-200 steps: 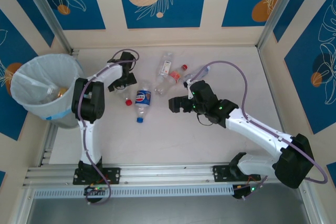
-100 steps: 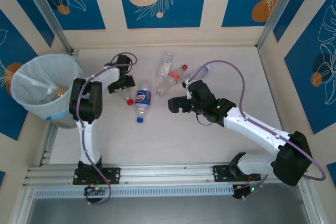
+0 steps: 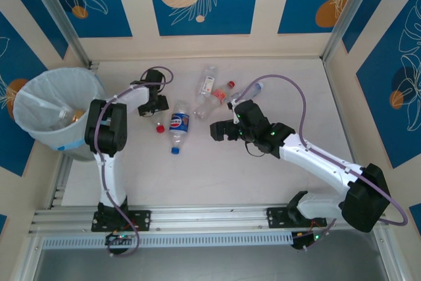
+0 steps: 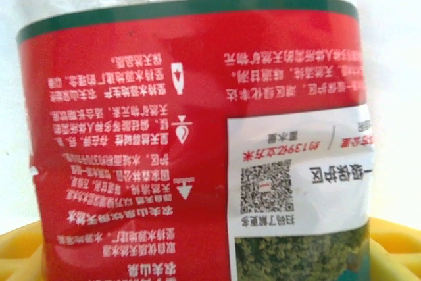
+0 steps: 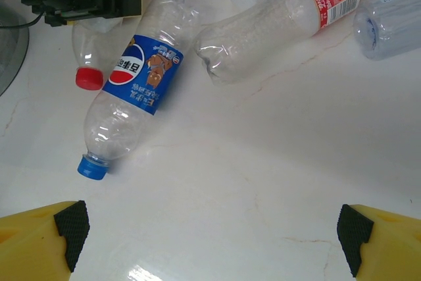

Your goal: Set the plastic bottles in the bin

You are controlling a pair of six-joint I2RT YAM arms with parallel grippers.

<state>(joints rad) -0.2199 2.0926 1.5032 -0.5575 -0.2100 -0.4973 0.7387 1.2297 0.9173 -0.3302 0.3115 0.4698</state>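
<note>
On pale surface (image 3: pixel 217 176), lined bin (image 3: pixel 49 133) at far left, well apart from loose bottles. Over centre, right claw (image 5: pixel 214 228) gaping, empty, barely shifted. Closer in than a second ago, left claw (image 3: pixel 154 105) astride red-labelled bottle (image 4: pixel 197 129); clenched or not, cannot tell. Lying flat beside Pepsi bottle (image 5: pixel 135 110), both caps pointing nearward.

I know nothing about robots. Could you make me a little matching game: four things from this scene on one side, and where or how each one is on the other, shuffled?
1. bin
2. Pepsi bottle
3. red-label bottle
4. right gripper

A. open, holding nothing
B. under the left gripper
C. far left, lined with a bag
D. lying between the two grippers, blue cap

Pairs: 1-C, 2-D, 3-B, 4-A
</note>
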